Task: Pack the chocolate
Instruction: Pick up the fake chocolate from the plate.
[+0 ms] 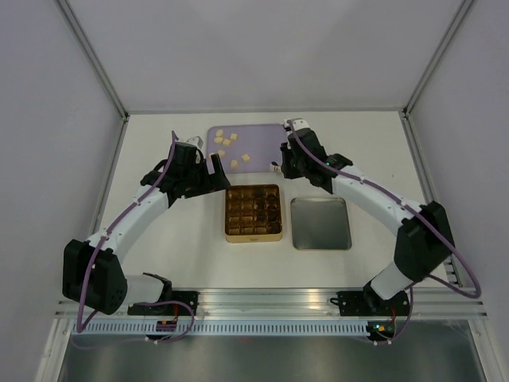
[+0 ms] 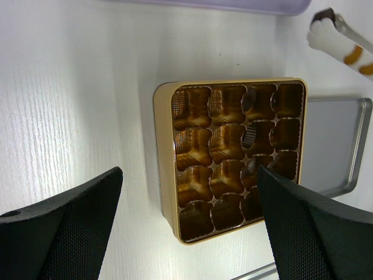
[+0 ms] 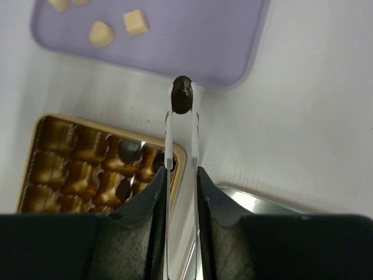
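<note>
One dark chocolate [image 3: 182,95], pinched at the tips of tweezers [image 3: 181,140] that are clamped in the right end effector [image 3: 182,175], hangs just beyond the tin [image 3: 58,169]. Cream pieces [image 3: 135,22] lie on the purple tray [image 3: 192,52]. Left end effector [image 2: 189,175]: spread wide, empty. Advised: hold the squeeze steady, centre over a vacant cell, lower, then release.

Chocolate, three groups. About seven pale cream cubes [image 1: 227,143] lying scattered and apart on lavender tray [image 1: 266,135]. Dark brown rounded lumps [image 1: 271,211] sitting in right-hand compartments of gold tin [image 1: 253,237], one per cell; exact count unclear. One more dark lump [image 3: 182,95] hanging pinched between tips of tweezers [image 3: 168,140], raised, just beside tray's near edge.
</note>
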{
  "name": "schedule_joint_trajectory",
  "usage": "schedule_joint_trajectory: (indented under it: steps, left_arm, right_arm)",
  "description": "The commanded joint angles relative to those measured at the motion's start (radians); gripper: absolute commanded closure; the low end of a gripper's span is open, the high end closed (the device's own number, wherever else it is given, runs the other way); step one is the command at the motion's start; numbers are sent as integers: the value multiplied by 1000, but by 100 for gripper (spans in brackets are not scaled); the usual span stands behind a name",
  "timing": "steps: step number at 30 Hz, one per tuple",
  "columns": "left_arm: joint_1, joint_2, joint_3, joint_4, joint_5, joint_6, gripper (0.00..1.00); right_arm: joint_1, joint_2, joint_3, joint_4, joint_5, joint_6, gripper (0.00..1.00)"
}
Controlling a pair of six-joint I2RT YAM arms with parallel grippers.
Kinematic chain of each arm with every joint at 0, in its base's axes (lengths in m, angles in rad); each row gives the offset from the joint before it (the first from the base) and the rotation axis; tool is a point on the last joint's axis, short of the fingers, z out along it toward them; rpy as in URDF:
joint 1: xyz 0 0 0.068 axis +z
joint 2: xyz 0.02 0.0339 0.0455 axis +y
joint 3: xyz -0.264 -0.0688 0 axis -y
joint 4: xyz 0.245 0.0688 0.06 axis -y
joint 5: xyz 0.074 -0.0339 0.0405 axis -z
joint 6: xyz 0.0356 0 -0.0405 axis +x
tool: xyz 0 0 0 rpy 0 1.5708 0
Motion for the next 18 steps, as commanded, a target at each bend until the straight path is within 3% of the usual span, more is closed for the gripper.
schedule_joint_trajectory:
  steps: [1, 8, 12, 18]
  left_arm:
    - [6, -21, 1, 10, -4, 12, 0]
    - [4, -30, -3, 11, 1, 10, 0]
    - [4, -47, -6, 13, 2, 10, 0]
    - [4, -55, -12, 14, 13, 7, 0]
  right_arm:
    - [30, -198, -111, 78, -123, -54, 91]
    - [165, -437, -240, -40, -391, -176, 91]
    - [257, -488, -299, -145, -388, -170, 92]
    - [294, -537, -351, -206, -342, -173, 92]
